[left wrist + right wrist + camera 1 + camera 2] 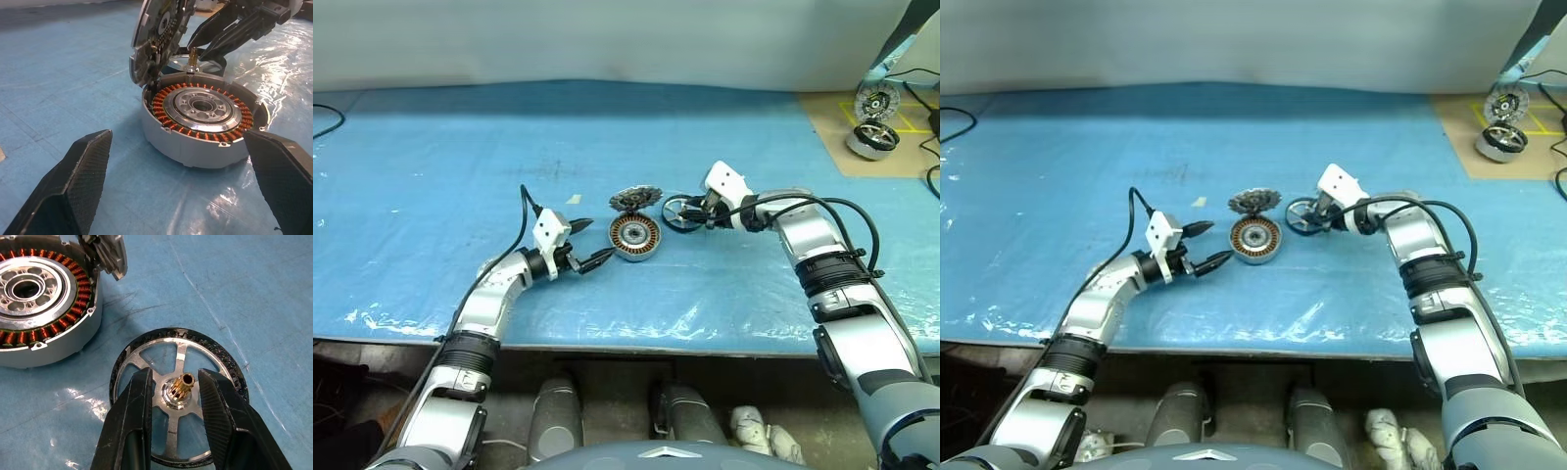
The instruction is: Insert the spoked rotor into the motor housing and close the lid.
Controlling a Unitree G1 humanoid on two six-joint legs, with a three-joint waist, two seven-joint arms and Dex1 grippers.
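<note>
Blue plastic sheeting covers the worktop (431,176), with a pale wall behind it and a brown cardboard sheet (832,127) at the far right corner carrying two silver motor parts (873,137). Near the middle of the sheeting sits the motor housing (634,237), a low silver-grey cup with copper-orange windings ringed around its central hub. Leaning against its far rim, tilted up on edge, is the lid (635,199), a grey disc with finned rim. Just to the right of the housing, lying flat on the sheeting, is the spoked rotor (178,394), a black ring with silver spokes and a small brass-coloured gear on its hub. The right pincer (175,396) points down at the rotor with its two black fingers set either side of that hub gear, a small gap on each side, partly open and not clamped on anything. The left pincer (584,243) hovers just left of the housing, level and pointed toward it, its fingers spread wide apart and empty, not touching the housing.
</note>
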